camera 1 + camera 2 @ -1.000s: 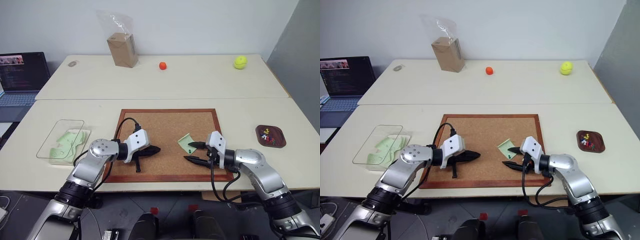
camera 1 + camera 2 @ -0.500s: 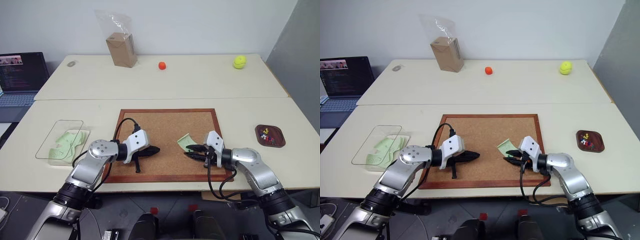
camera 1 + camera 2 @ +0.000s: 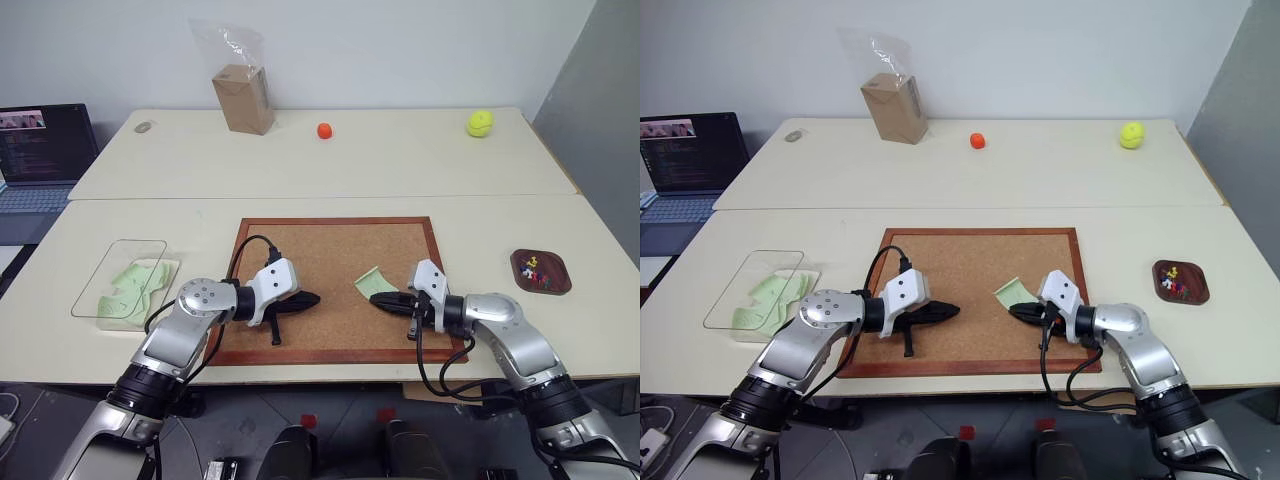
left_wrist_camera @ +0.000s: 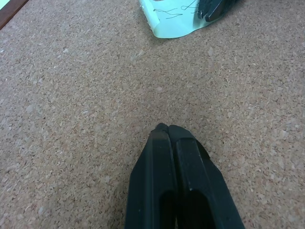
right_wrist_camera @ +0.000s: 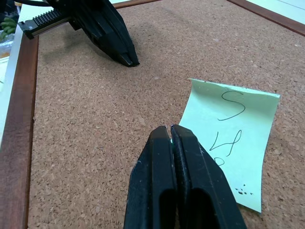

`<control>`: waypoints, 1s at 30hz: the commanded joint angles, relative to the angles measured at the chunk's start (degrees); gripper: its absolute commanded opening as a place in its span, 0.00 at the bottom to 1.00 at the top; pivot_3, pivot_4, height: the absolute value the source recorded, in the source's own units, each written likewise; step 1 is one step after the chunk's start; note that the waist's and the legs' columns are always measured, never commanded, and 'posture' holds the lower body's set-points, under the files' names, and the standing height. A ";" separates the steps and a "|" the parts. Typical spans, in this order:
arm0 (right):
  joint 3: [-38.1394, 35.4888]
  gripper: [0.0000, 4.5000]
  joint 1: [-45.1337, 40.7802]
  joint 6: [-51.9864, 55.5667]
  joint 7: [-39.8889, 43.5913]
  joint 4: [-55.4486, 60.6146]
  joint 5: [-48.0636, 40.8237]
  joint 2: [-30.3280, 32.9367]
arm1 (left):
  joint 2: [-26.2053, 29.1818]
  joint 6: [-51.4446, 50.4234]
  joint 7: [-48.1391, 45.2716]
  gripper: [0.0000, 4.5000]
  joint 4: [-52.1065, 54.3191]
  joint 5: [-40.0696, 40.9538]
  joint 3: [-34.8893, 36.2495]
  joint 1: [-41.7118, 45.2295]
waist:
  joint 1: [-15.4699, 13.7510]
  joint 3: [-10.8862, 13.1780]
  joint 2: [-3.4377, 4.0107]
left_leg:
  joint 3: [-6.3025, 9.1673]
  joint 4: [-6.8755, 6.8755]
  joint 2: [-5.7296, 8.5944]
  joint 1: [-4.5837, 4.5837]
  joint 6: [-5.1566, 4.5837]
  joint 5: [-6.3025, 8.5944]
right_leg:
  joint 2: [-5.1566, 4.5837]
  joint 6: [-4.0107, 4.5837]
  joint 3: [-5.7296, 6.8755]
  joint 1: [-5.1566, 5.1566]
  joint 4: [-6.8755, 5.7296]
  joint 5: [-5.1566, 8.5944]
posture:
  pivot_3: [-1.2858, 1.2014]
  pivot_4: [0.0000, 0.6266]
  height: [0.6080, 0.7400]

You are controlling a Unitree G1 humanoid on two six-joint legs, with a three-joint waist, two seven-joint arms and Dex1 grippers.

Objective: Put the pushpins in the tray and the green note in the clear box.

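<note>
I see the green note [image 5: 232, 136] lying curled on the cork board [image 3: 320, 250], toward its right edge, with my right gripper [image 5: 170, 130] just beside its corner, fingers pressed together on nothing I can make out; if a pin came free it is too small to tell, and I may carry empty jaws to the tray [image 3: 541, 271] near the tabletop's right edge. The note, once unpinned, could slide when nudged. My left gripper [image 4: 164, 128] rests shut over bare cork. The clear box [image 3: 123, 277] sits by the left edge; a laptop [image 3: 40, 150], paper bag [image 3: 245, 98] and two balls lie beyond
</note>
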State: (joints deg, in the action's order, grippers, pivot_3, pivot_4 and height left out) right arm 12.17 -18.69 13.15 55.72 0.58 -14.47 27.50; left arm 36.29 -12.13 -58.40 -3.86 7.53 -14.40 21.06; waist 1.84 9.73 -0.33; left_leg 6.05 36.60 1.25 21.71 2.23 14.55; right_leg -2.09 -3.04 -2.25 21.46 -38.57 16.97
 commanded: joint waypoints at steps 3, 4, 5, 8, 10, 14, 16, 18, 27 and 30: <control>-4.02 0.00 -2.41 2.99 -0.04 7.83 -3.65 1.66 | 0.67 -2.53 0.44 0.00 -2.99 -2.99 -1.69 -1.55 | 0.00 0.00 -0.01 | 0.01 0.00 0.00 -0.01 0.00 0.00 | 0.00 0.00 0.02 -0.02 0.00 0.00 | 0.52 0.24 1.00; -4.24 0.00 -2.40 3.35 -0.16 8.20 -3.84 1.82 | 0.63 -2.57 0.48 0.00 -2.91 -2.99 -1.72 -1.60 | 0.00 0.00 -0.01 | 0.02 0.00 0.00 -0.01 0.00 0.00 | 0.00 0.00 0.02 -0.02 0.01 0.00 | 0.52 0.24 1.00; -4.53 0.00 -2.47 3.71 -0.35 8.54 -4.02 1.93 | 0.55 -2.53 0.52 0.00 -2.94 -3.01 -1.75 -1.57 | 0.00 0.00 -0.01 | 0.02 0.00 -0.01 -0.01 0.00 0.00 | 0.00 0.00 0.03 -0.03 0.01 0.00 | 0.52 0.24 1.00; -5.41 0.00 -2.71 4.71 -0.78 9.30 -4.45 2.07 | 0.24 -2.40 0.68 0.00 -3.43 -3.00 -1.68 -1.12 | 0.00 0.00 -0.01 | 0.01 0.00 0.00 -0.01 0.00 0.00 | 0.00 0.00 0.02 -0.02 0.01 0.00 | 0.52 0.24 1.00; -5.75 0.00 -2.80 4.96 -1.00 9.63 -4.43 2.16 | -0.06 -2.63 0.89 0.00 -3.60 -2.52 -1.17 -0.75 | -0.04 0.00 -0.01 | 0.01 0.00 0.00 -0.01 0.00 0.00 | -0.01 0.00 0.01 -0.02 0.01 0.00 | 0.52 0.24 1.00; -6.67 0.00 -2.97 5.54 -1.55 11.14 -4.71 2.67 | -2.79 -9.54 1.67 0.00 -0.91 5.94 5.00 0.87 | -0.10 0.01 0.01 | 0.01 0.00 0.01 -0.01 0.00 0.00 | -0.02 0.00 0.02 -0.02 0.01 0.00 | 0.52 0.24 1.00; -6.93 0.00 -3.12 5.97 -1.83 11.74 -4.93 2.81 | -3.78 -15.53 1.43 0.07 0.88 11.50 8.72 1.81 | -0.07 0.12 -0.15 | 0.04 0.02 0.02 0.08 0.00 0.00 | -0.04 -0.01 0.05 0.04 0.00 0.00 | 0.52 0.24 1.00; -7.19 0.00 -3.11 6.37 -2.12 12.33 -5.13 2.89 | -3.93 -17.64 1.63 0.15 2.41 14.03 11.21 2.17 | -0.04 0.32 -0.38 | 0.05 0.03 0.01 0.21 0.00 0.00 | -0.02 0.00 0.07 0.20 -0.05 0.00 | 0.52 0.24 1.00; -8.64 0.00 -4.61 8.49 -3.11 12.73 -6.66 3.27 | -2.46 -2.09 1.84 0.49 10.68 8.34 10.84 0.95 | -0.13 0.58 -0.64 | 0.07 0.05 0.03 0.94 0.10 -0.02 | -0.14 0.33 0.06 0.86 -0.06 -0.19 | 0.52 0.24 1.00; -8.69 0.00 -5.61 9.38 -3.49 12.54 -7.17 2.97 | -3.56 8.12 4.52 0.49 9.03 3.25 10.03 1.57 | -0.17 0.60 -0.65 | 0.05 0.05 0.06 0.98 0.09 -0.01 | -0.16 0.33 0.06 0.85 0.02 -0.19 | 0.52 0.24 1.00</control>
State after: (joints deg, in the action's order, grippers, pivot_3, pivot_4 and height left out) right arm 5.34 -22.74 22.03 52.52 11.19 -19.86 30.50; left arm 33.39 -12.47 -55.82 4.80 14.57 -4.20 21.97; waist 1.68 10.33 -0.98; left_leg 6.10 36.67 1.31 22.69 2.31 14.55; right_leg -2.25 -2.72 -2.20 22.31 -38.54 16.77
